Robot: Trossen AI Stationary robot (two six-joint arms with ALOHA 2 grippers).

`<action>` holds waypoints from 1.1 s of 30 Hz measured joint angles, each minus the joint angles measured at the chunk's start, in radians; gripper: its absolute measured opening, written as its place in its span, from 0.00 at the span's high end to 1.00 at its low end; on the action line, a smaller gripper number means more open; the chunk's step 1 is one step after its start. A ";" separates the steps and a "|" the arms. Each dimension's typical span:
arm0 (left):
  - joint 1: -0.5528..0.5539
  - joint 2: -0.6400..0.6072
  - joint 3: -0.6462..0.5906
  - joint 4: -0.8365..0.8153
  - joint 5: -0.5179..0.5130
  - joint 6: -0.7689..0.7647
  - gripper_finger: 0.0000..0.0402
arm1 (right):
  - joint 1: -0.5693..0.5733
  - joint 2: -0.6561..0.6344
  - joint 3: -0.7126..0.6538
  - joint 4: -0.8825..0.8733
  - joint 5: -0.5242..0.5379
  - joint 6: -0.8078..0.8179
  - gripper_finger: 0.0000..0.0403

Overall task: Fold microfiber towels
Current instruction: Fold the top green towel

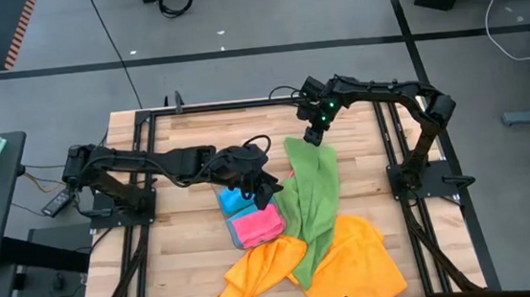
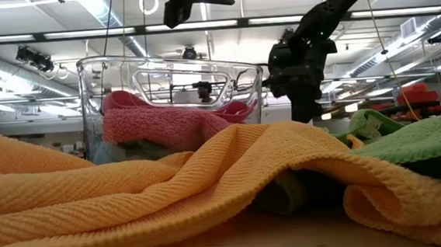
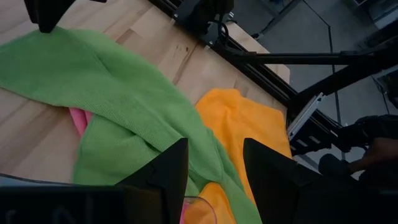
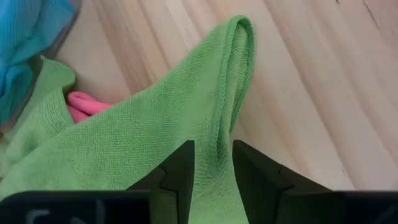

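Right gripper (image 4: 211,163) pinches the green towel's (image 1: 314,197) far corner.

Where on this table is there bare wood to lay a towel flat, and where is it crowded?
Bare wood lies left of the tray, below the left arm, and right of the green towel, towards the table's right rail. The middle and near edge are crowded: green, orange, pink and blue towels.

orange towel (image 1: 347,261): its 6 o'clock edge is cut off by the high view's bottom edge.
blue towel (image 1: 234,199): mostly covered by the left gripper (image 1: 267,189) and the pink towel (image 1: 256,225).
green towel (image 4: 155,134): whether the right gripper (image 4: 212,163) pinches it cannot be told.
clear tray (image 2: 172,103): its base is hidden behind orange folds in the low view.
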 joint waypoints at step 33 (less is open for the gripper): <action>0.000 0.000 0.000 -0.001 0.000 0.028 0.60 | 0.020 -0.005 0.139 -0.146 -0.055 0.096 0.90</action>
